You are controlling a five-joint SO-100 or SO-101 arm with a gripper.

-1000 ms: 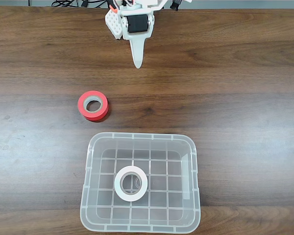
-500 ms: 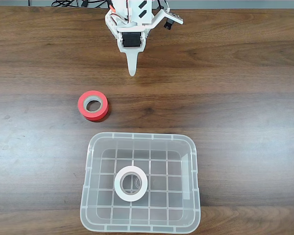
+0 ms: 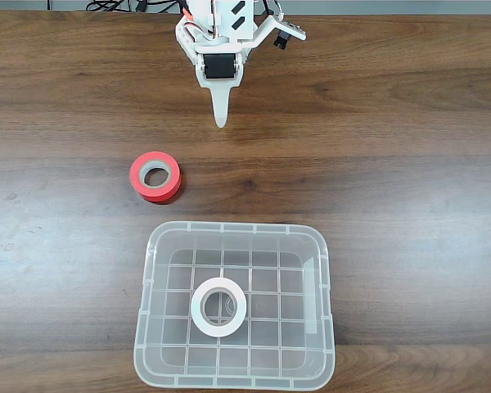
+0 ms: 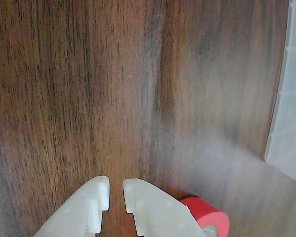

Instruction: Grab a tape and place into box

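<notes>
In the fixed view, the white tape roll [image 3: 218, 307] lay flat at the lower middle of the frame, inside the clear plastic box [image 3: 233, 372], resting on its grid-patterned bottom a little left of centre and apart from every wall. It was all white, core included, with a round centre hole facing up and no long axis to speak of. Judged from that, the placing looked done. Just beyond the box's upper left corner, on the dark wooden surface [image 3: 409, 180], sat a red-orange tape roll [image 3: 155, 176] with a grey core, also flat, close to the box but not touching it. Farther up, at the top middle of the frame, the white gripper [image 3: 221, 121] pointed its tips down the frame toward the box, so the white roll lay straight below it in the picture, well apart, with the red-orange roll nearer to it and off to the left. In the wrist view the fingers [image 4: 96, 195] entered from the bottom edge, nearly together with only a narrow gap between the tips, holding nothing, bare wood beneath them, the red-orange roll at the lower right beside them.
</notes>
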